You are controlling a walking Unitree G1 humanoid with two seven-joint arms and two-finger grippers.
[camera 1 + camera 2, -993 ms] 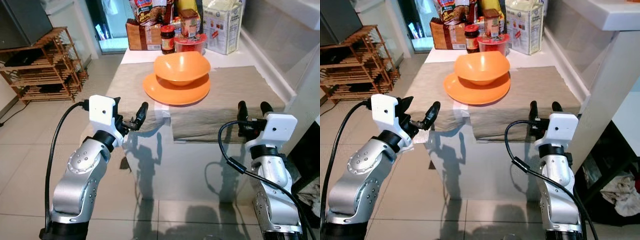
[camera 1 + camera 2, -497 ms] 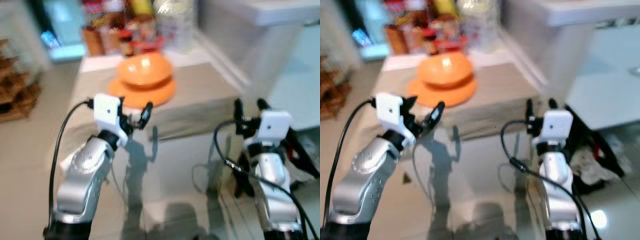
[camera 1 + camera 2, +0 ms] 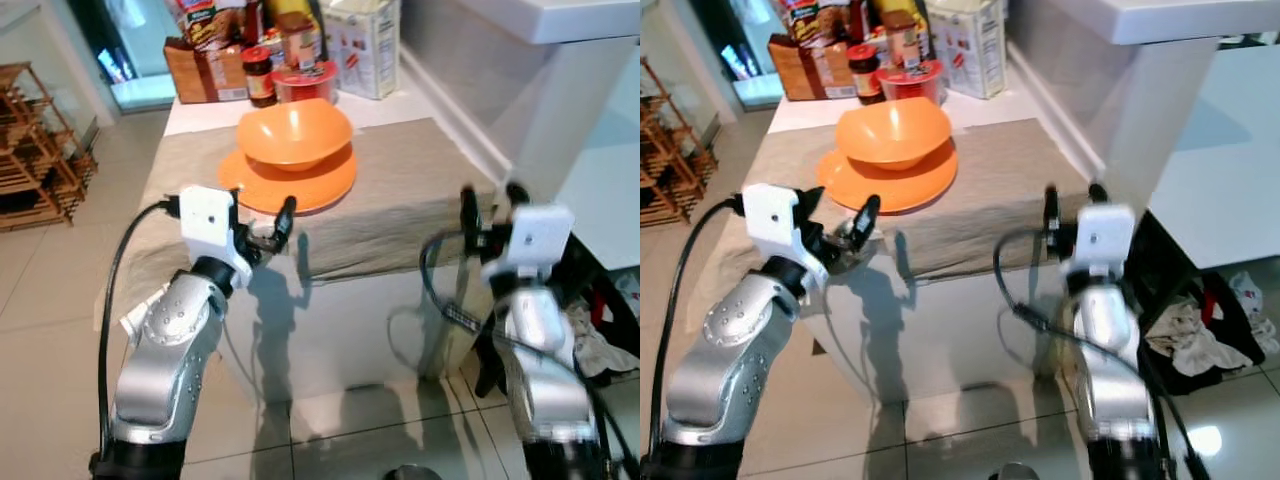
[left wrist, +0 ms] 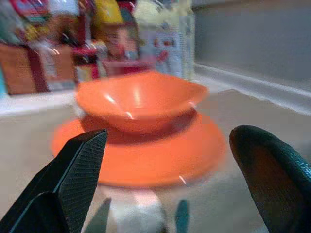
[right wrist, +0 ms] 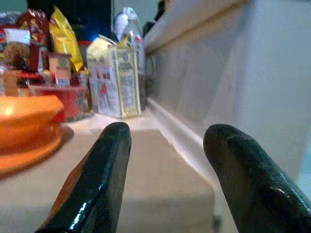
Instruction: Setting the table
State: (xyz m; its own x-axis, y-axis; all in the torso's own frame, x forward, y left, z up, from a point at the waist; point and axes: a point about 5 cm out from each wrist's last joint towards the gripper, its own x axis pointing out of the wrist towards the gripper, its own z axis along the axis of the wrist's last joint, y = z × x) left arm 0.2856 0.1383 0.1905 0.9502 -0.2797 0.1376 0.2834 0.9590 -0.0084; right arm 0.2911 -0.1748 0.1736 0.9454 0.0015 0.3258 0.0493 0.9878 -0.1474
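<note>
We see the orange bowl [image 3: 294,132] seated in the orange plate [image 3: 288,186] on the grey table mat [image 3: 400,190], at 12 o'clock from our position. The left gripper [image 3: 262,232] hovers at the mat's near edge, at 6 o'clock from the plate; its fingers are spread apart and grasp nothing. The right gripper [image 3: 489,210] is raised at the table's near right corner, at 4 o'clock from the plate, fingers likewise parted and empty. At 12 o'clock beyond the bowl stand a red container [image 3: 305,80], a jar [image 3: 259,75] and a carton [image 3: 360,50]; their labels are too small to read, and the packages behind are cut off at the frame edge.
</note>
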